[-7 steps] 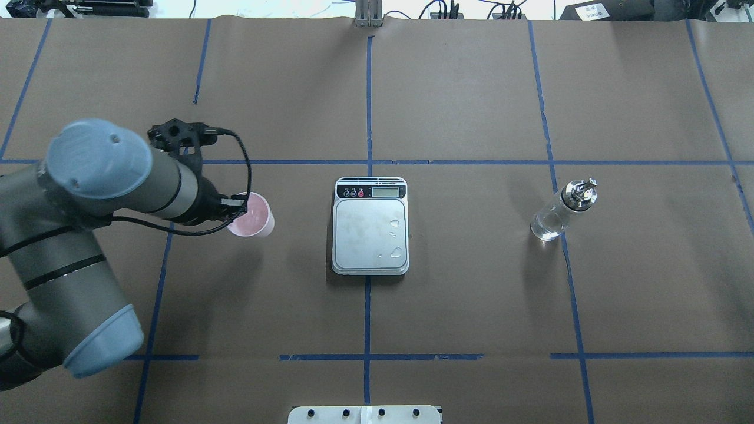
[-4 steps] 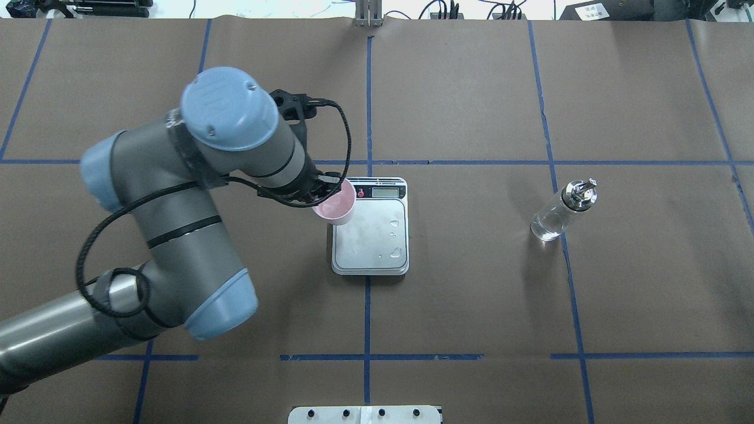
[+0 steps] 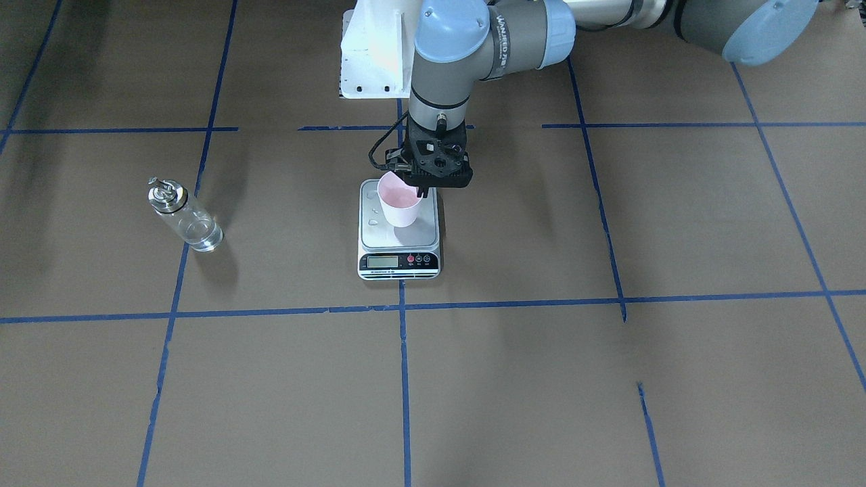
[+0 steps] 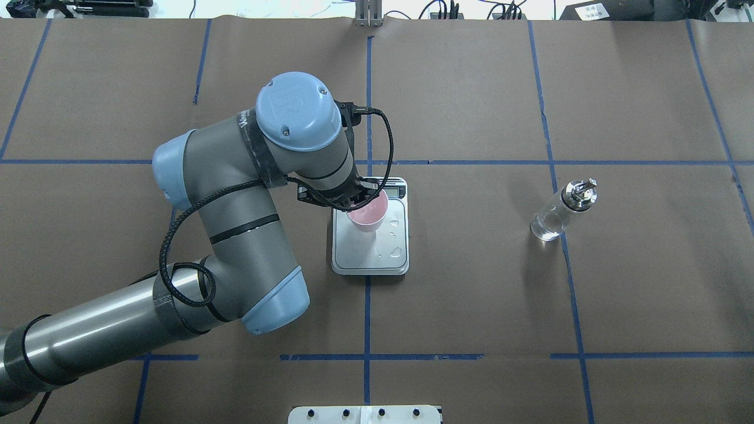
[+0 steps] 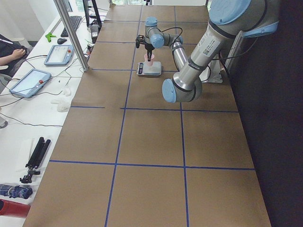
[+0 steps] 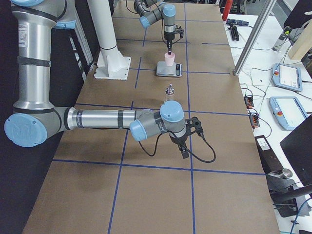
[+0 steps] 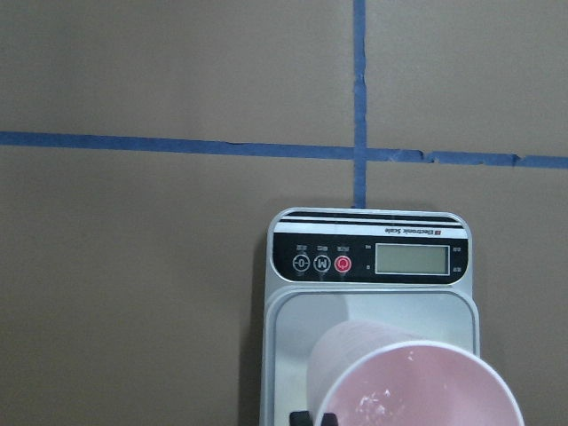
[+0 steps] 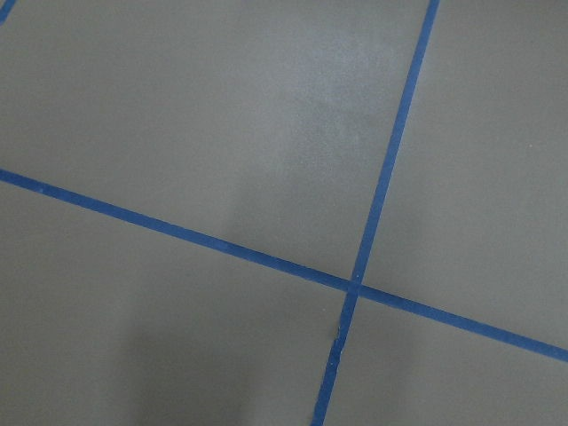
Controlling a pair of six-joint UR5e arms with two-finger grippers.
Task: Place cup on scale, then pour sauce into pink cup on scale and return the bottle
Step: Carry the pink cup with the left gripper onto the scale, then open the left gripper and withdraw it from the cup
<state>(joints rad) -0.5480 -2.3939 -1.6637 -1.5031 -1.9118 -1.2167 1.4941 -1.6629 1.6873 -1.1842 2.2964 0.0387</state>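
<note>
My left gripper [image 3: 421, 190] is shut on the rim of the pale pink cup [image 3: 399, 201] and holds it over the platform of the silver-grey scale [image 3: 414, 237]. The cup [image 4: 368, 213] leans a little. I cannot tell whether its base touches the scale [image 4: 364, 254]. The left wrist view shows the cup [image 7: 417, 382] in front of the scale's black display strip [image 7: 368, 257]. The clear bottle [image 4: 558, 213] with its silver pourer cap stands alone on the table's right side; it also shows in the front-facing view [image 3: 185, 218]. My right gripper [image 6: 184, 150] hangs over bare table near the bottle [image 6: 169, 95]; I cannot tell whether it is open or shut.
Water drops [image 4: 397, 252] lie on the scale's platform. Blue tape lines cross the brown table cover. A white base plate [image 3: 373, 47] sits at the robot's side. A metal post [image 5: 71, 33] and tablets [image 5: 28, 81] stand on the operators' side.
My left arm has carried the pink cup to the right, from the table's left part to over the scale's platform. The bottle and the scale have not moved.
</note>
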